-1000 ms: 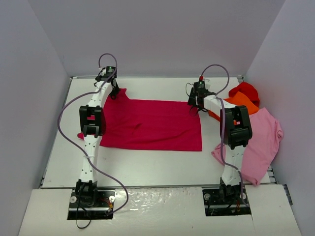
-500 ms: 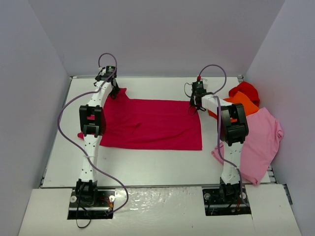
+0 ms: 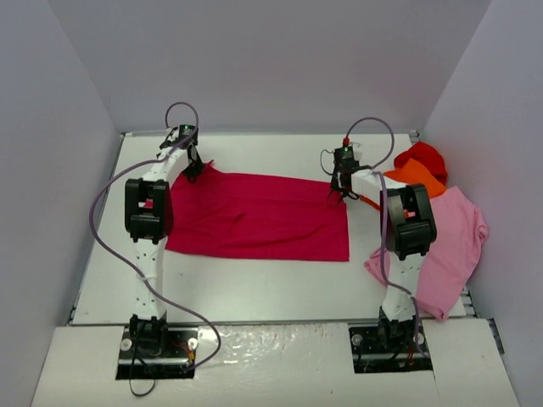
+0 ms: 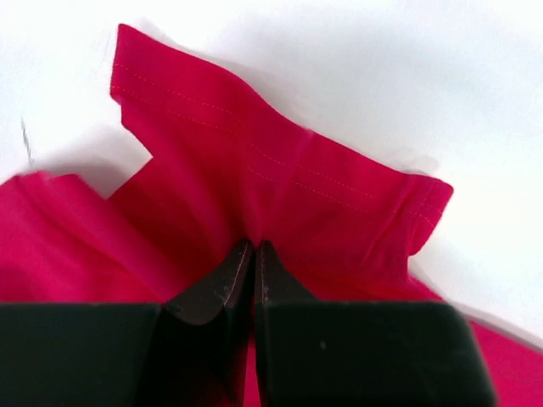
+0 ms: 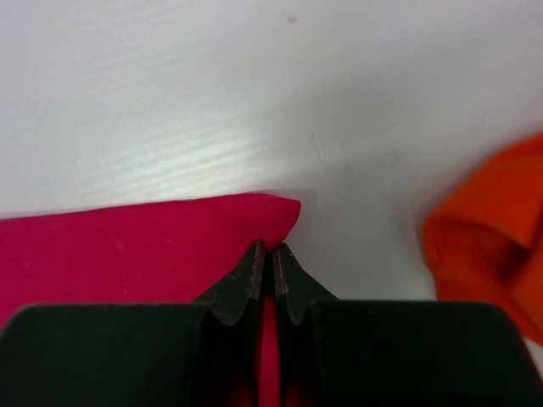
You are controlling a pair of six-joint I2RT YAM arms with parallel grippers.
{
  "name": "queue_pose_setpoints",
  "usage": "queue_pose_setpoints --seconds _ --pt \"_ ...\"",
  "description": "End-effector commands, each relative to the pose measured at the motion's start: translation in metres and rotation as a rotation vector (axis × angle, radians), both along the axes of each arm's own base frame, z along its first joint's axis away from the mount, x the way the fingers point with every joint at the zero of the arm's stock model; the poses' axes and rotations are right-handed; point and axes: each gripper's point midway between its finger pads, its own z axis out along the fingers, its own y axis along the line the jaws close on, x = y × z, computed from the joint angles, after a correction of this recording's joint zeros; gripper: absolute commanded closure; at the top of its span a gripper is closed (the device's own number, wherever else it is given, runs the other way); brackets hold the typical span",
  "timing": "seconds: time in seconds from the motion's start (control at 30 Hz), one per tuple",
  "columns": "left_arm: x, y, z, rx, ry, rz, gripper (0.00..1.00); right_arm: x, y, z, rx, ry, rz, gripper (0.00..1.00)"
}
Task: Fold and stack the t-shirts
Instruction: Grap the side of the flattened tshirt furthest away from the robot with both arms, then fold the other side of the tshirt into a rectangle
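While I am watching from overhead, the white worktop point(image 3: 254, 280) is carrying everything: the large crimson t-shirt point(image 3: 254, 216) is lying spread flat across its middle, between the two arms. The light pink t-shirt point(image 3: 454, 242) is sprawling at the right edge, with the orange t-shirt point(image 3: 416, 176) bunching just behind it and the red t-shirt point(image 3: 424, 155) sitting crumpled at the far right corner. I am seeing the left gripper point(image 4: 254, 248) pinching the crimson cloth at its far left corner, beside a sleeve, jaws pressed together. The right gripper point(image 5: 271, 248) is pinching the far right corner likewise, jaws closed on the hem.
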Motion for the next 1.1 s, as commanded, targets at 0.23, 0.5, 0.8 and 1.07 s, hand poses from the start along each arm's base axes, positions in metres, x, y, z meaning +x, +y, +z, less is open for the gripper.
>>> queue_pose_setpoints --seconds 0.23,0.5,0.8,1.07 --pt "-0.055 0.002 0.038 -0.039 -0.040 0.053 1.00 -0.037 -0.007 0.113 -0.024 -0.231 -0.037 1.00" --pt "-0.058 0.009 0.071 -0.012 -0.097 0.073 1.00 -0.047 0.011 0.129 -0.003 -0.266 -0.006 0.99" --pt "-0.064 0.020 0.110 0.003 -0.202 0.134 1.00 -0.094 0.026 0.132 -0.083 -0.297 -0.014 1.00" --pt "-0.090 0.000 0.110 -0.073 -0.190 0.115 1.00 -0.126 0.036 0.103 -0.089 -0.232 0.005 1.00"
